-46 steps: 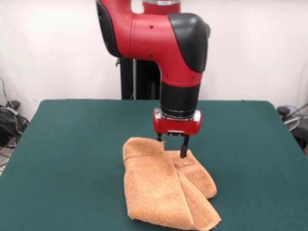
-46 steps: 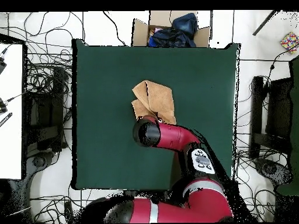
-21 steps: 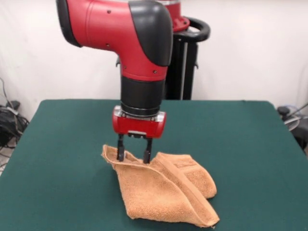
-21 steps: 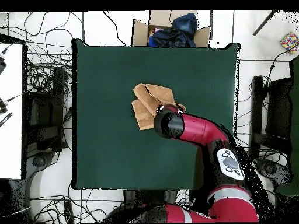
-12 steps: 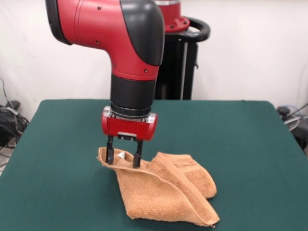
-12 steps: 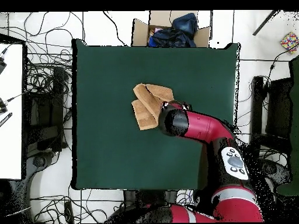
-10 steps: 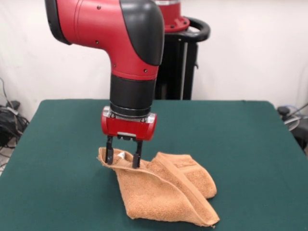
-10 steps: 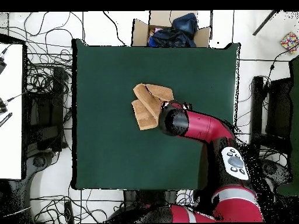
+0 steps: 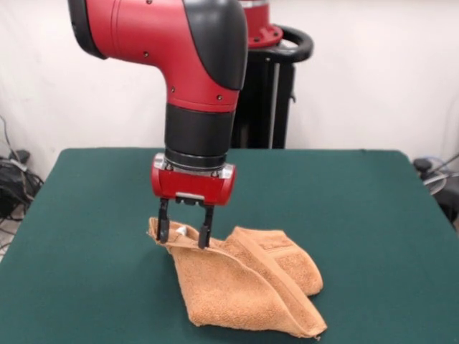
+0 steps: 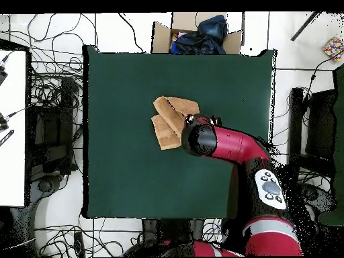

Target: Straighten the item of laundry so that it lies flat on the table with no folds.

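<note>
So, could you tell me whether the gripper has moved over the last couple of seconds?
Yes. In the front view the gripper has shifted leftward across the table, pulling a towel corner along.

The towel (image 9: 240, 287) was orange-tan terry with a woven band and a small white label. The bench (image 9: 373, 236) had a dark green top. The arm (image 9: 179, 64) was red and black; the pincer (image 9: 184, 235) had black fingers under a red housing.

cardboard box (image 10: 195, 35) of dark clothes (image 10: 201, 37); cables (image 10: 50, 80) on floor.
</note>
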Robot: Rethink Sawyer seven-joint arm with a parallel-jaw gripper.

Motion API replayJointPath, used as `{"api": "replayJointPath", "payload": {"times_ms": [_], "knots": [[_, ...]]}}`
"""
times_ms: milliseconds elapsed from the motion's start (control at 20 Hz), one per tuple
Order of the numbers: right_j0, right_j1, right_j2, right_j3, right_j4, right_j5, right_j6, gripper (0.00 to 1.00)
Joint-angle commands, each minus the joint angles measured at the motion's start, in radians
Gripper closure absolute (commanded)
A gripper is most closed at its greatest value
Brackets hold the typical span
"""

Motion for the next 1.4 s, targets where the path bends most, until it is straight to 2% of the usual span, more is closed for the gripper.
{"api": "replayJointPath", "payload": {"times_ms": [50,200,400,700,1100,1400], "knots": [[-0.020,-0.007,0.174,0.078,-0.054,0.109,-0.027,0.00],[-0.039,-0.029,0.213,0.129,-0.041,0.138,-0.031,0.00],[-0.038,-0.049,0.222,0.149,-0.046,0.155,-0.026,0.00],[-0.101,-0.029,0.319,0.153,-0.122,0.169,-0.143,0.00],[-0.145,-0.020,0.392,0.088,-0.202,0.290,-0.203,0.00],[-0.160,-0.057,0.422,0.083,-0.224,0.357,-0.172,0.00]]}}
